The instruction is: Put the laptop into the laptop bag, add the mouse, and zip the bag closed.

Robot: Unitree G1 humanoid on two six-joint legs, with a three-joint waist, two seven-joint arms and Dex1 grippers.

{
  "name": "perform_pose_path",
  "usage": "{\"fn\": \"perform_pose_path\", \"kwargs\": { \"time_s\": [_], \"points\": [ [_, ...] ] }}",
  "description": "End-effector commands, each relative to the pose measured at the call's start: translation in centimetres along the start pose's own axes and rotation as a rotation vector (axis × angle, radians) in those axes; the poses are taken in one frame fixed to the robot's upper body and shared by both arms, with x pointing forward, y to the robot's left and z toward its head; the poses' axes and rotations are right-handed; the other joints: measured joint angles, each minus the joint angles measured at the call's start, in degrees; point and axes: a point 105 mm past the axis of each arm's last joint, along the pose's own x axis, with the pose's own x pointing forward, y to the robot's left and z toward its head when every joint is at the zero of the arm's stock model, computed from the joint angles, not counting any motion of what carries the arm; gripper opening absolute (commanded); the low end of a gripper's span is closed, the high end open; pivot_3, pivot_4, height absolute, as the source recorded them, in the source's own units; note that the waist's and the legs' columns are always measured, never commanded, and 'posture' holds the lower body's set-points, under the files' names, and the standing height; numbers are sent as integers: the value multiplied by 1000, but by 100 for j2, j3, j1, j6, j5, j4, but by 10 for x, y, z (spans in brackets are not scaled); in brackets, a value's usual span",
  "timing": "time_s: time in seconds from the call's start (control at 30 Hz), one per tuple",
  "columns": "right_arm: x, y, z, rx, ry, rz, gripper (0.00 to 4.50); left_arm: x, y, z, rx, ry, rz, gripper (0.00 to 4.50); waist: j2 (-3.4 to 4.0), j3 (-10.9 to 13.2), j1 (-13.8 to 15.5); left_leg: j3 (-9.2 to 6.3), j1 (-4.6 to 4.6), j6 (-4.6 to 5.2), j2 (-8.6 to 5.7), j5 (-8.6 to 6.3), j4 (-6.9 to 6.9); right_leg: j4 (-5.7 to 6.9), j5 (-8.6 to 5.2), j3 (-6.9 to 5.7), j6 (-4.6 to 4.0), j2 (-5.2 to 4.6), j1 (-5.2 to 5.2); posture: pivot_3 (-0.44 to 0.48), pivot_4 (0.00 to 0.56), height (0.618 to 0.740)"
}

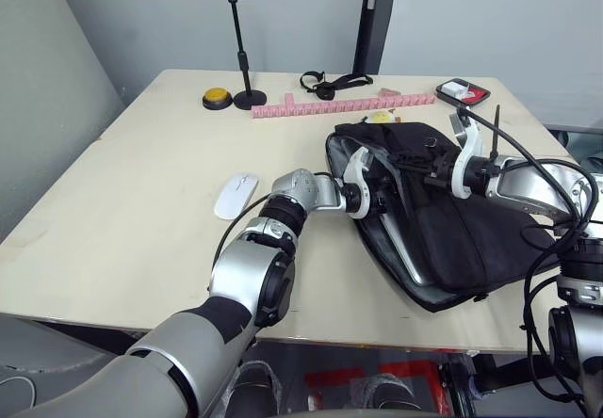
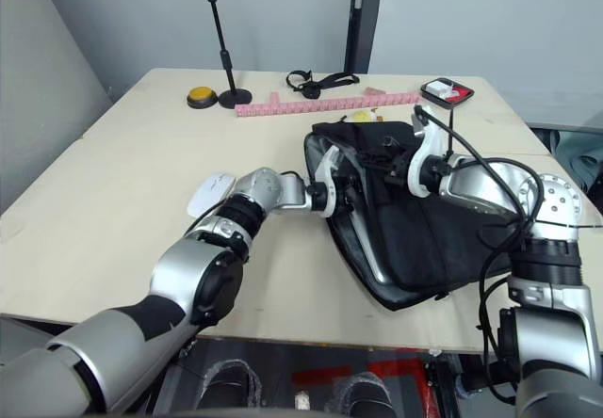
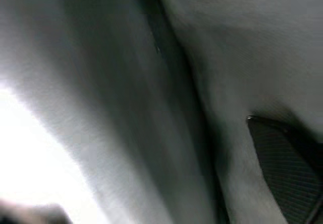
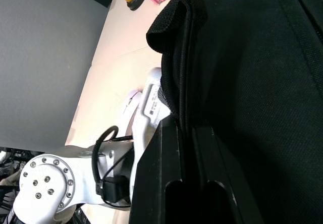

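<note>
While the laptop bag (image 1: 443,230) lies flat on the table (image 1: 122,211) with its mouth gaping toward the robot's left, the laptop (image 1: 403,249) sits partly inside, only a thin silver edge visible along the open side. Right gripper (image 4: 189,128) is pinched on the edge of the bag's top flap, pads pressed together with the fabric between them, lifting it. Left gripper (image 1: 369,195) is pushed into the opening next to the laptop edge; its fingers are spread, wrist view is mostly dark lining. Mouse (image 1: 235,195) still out on the table, just beside the left forearm, well apart from the bag. Zipper not started.

Risks, judged from this:
- flap edge slips from the right pinch, so the flap drops on the left gripper and closes the mouth
- left arm pulling out could drag the laptop back out or snag the lining
- left elbow or forearm sweeping could knock the mouse toward the table edge
- bag is soft and free on the table; any push could slide it toward the near edge, which its lower corner is already close to
- laptop corner catching on the zipper track if it isn't seated fully before zipping
</note>
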Motion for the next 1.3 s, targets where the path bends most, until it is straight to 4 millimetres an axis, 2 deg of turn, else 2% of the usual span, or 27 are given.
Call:
{"fn": "perform_pose_path", "kwargs": {
  "time_s": [0.03,0.17,0.33,0.47,0.53,0.67,0.73,0.8,0.9,1.0,1.07,1.17,1.3],
  "points": [
    [-6,10,12,-12,-28,37,0,-36,-11,27,124,-60,-23,4460,0,0,-39,0,0,0,0,0,0,1,-1,-1,-1,0,0,0,150,739],
    [-3,9,13,-4,-17,36,0,-76,-4,27,200,-63,34,4460,3,1,-68,0,1,-1,3,0,-1,5,-20,-2,-35,2,-1,0,150,739],
    [1,11,12,0,-1,45,0,-113,-3,29,278,-91,88,4460,4,1,-25,1,0,1,1,1,1,-7,-21,-16,-36,-11,7,0,150,739],
    [10,13,9,-9,24,49,0,-162,-25,43,420,-195,53,4460,9,5,-116,1,-7,-1,8,1,-2,-2,-23,-18,-38,-4,-4,0,150,739],
    [18,11,6,-102,25,14,0,-186,-42,44,522,-238,5,4460,10,5,-146,1,-5,-8,12,3,-9,4,-28,-18,-43,1,-11,0,150,739],
    [33,4,-9,-219,68,-3,0,-220,-58,19,746,-163,-37,4460,15,4,-129,2,2,-15,15,4,-22,8,-42,-22,-45,1,-12,0,150,739],
    [38,-3,-14,-296,86,-27,0,-238,-62,7,796,-130,-62,4460,16,5,-117,2,0,-15,15,4,-24,6,-46,-25,-43,0,-17,0,150,739],
    [39,-5,-16,-332,92,-16,749,-254,-61,4,834,-123,-40,4500,16,5,-86,0,-2,-16,15,4,-25,10,-49,-29,-44,-1,-22,0,150,739],
    [35,6,-23,-430,121,77,1725,-275,-51,2,846,-111,22,4500,17,6,-53,1,-3,-18,17,7,-25,18,-54,-36,-45,-6,-21,0,150,739],
    [23,12,-17,-527,124,125,2800,-302,-46,9,852,-158,98,4500,17,6,-47,1,0,-18,17,6,-25,17,-56,-36,-44,-7,-15,0,150,739],
    [11,12,-10,-604,122,132,3510,-320,-43,12,875,-181,160,4500,18,6,-54,2,2,-18,17,6,-25,21,-58,-35,-46,-6,-17,0,150,739],
    [-25,-4,5,-785,130,91,4473,-356,-29,14,883,-199,318,4500,17,6,-33,1,2,-16,18,5,-27,18,-62,-38,-48,-6,-15,0,150,739],
    [-61,-28,8,-930,200,51,4473,-387,-8,6,861,-165,465,4500,17,5,-28,2,6,1,18,-5,-41,11,-72,-39,-49,-7,-13,0,150,739]
  ]
}}
